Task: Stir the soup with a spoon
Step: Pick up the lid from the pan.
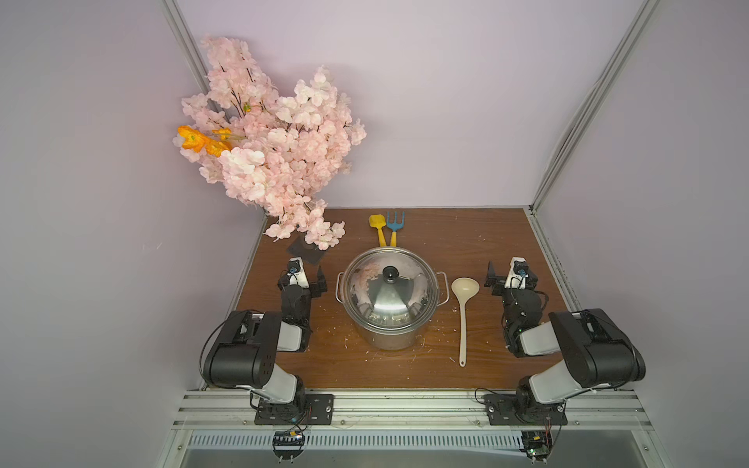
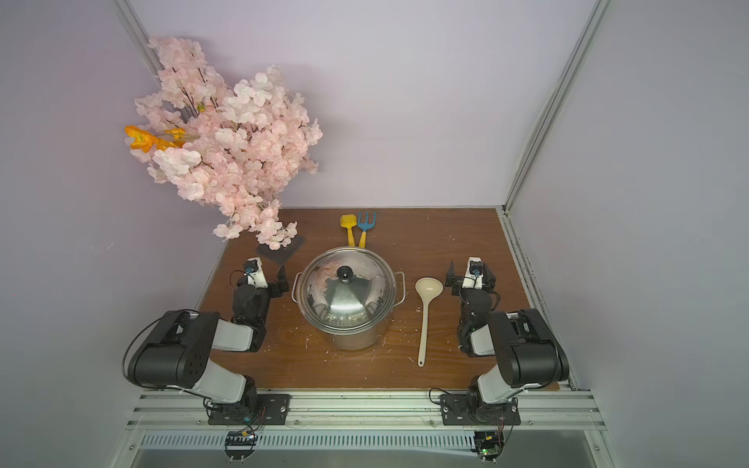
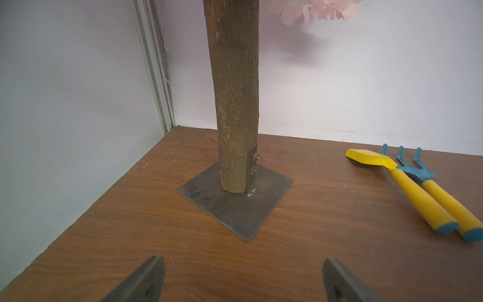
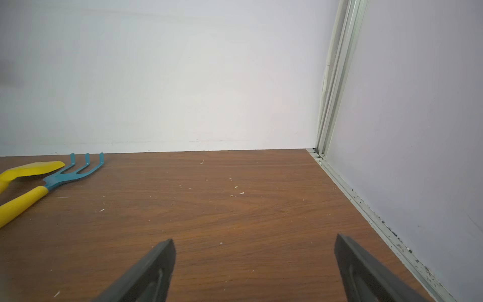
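Both top views show lidded pot (image 1: pixel 389 339), ladle (image 1: pixel 463 320); left wrist, baseplate (image 3: pixel 243 209).

You are looking at a stainless-steel stockpot (image 1: pixel 391 339) standing upright mid-bench (image 1: pixel 405 375). A domed steel lid (image 1: pixel 395 302) with a black knob is sitting on it, so its inside is hidden from you. Wire loop handles are sticking out at either side. A cream-beige ladle (image 1: pixel 463 324) is lying flat on the bench just to the pot's right, apart from it. Its round bowl is facing up and pointing toward the far wall, and its long slim handle is running back toward the arm bases.
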You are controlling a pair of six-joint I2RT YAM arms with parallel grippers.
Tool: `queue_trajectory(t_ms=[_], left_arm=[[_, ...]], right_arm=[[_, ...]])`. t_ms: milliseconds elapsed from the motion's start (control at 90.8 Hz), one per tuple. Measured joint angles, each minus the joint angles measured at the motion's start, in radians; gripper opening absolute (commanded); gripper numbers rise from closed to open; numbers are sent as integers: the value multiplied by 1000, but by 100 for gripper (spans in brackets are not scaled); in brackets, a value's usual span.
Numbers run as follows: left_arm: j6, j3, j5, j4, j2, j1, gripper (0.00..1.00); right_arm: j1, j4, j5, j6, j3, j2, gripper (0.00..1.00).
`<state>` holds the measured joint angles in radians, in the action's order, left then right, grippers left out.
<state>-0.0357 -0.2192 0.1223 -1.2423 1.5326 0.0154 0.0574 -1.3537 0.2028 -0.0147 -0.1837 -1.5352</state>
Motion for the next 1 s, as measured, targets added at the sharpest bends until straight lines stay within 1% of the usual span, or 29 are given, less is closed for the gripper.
queue_trajectory(t_ms=[308, 374, 462, 572, 639, 738, 771, 815, 903, 936, 1002], left_arm=[[2, 0, -1, 0, 0, 0, 96], [8, 0, 1, 15, -13, 2, 96], [6, -9, 26, 95, -84, 7, 96], [-5, -19, 66, 156, -216, 11, 96], [-19, -21, 84, 197, -309, 11, 96], [-79, -66, 118, 347, -474, 12, 96], [-113, -103, 131, 421, -518, 12, 96], [-188, -177, 155, 549, -569, 12, 96], [-367, -359, 205, 837, -620, 10, 96], [-430, -427, 201, 937, -629, 0, 96], [-504, -525, 142, 1091, -635, -31, 96]], right_arm=[[-25, 0, -44, -8, 0, 2, 99], [-24, 18, -51, -6, 3, 29, 99], [-8, 66, -45, 2, 16, 132, 99], [17, 150, -23, -11, 20, 326, 99], [21, 235, -15, -35, 5, 439, 99], [24, 382, -15, -88, -44, 575, 99], [26, 426, -16, -115, -61, 615, 99], [28, 482, -20, -158, -83, 665, 99], [29, 594, -40, -269, -133, 754, 99], [28, 627, -58, -307, -151, 776, 99], [29, 679, -122, -386, -184, 806, 99]])
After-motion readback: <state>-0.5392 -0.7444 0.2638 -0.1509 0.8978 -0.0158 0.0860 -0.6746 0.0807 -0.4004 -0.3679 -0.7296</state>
